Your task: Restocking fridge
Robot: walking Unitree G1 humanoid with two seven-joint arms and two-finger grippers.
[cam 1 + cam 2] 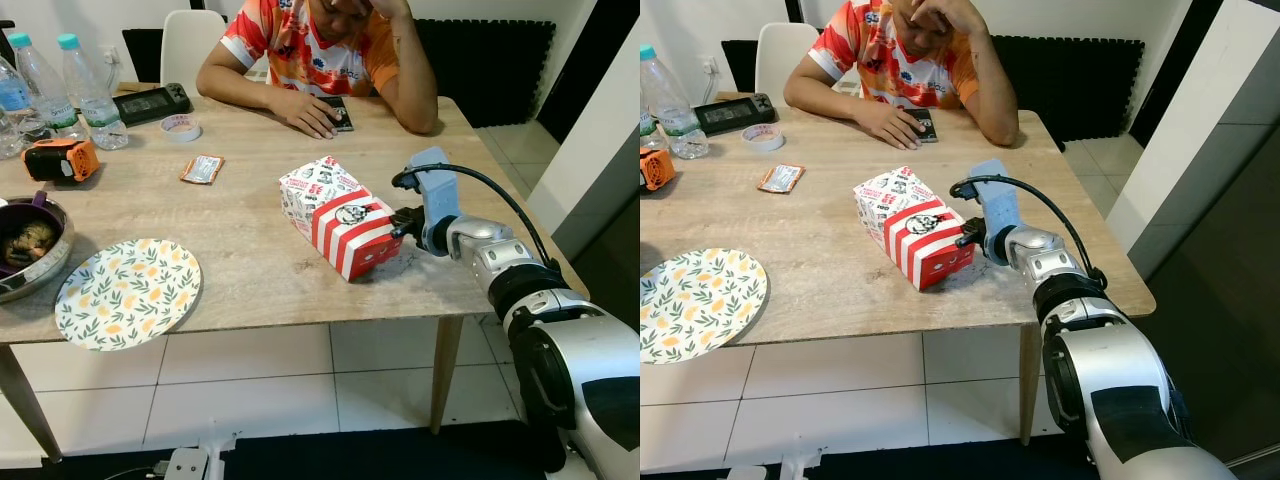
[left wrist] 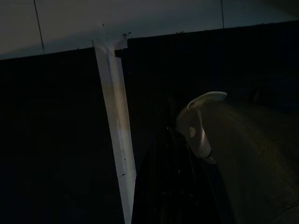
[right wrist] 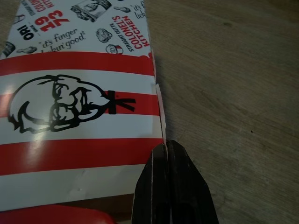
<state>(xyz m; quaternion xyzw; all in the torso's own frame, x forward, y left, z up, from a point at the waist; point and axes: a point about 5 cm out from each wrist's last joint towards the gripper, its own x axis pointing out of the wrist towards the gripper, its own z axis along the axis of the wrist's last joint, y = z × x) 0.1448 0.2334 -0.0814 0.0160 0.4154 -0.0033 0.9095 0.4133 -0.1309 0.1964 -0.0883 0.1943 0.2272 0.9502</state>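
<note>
My right claw (image 3: 167,154) has its two black fingers pressed together, tips touching the near end of the food box (image 1: 338,214), at the edge of its side flap. The box is a cardboard carton with red and white stripes, a printed face logo and black lettering, lying on its side at centre frame on the wooden table (image 1: 250,240). A flowered plate (image 1: 127,291) sits lower left. Across the table, at the upper middle, a person (image 1: 320,50) leans over a phone. My left claw (image 2: 168,186) hangs in the dark; I cannot tell its state.
</note>
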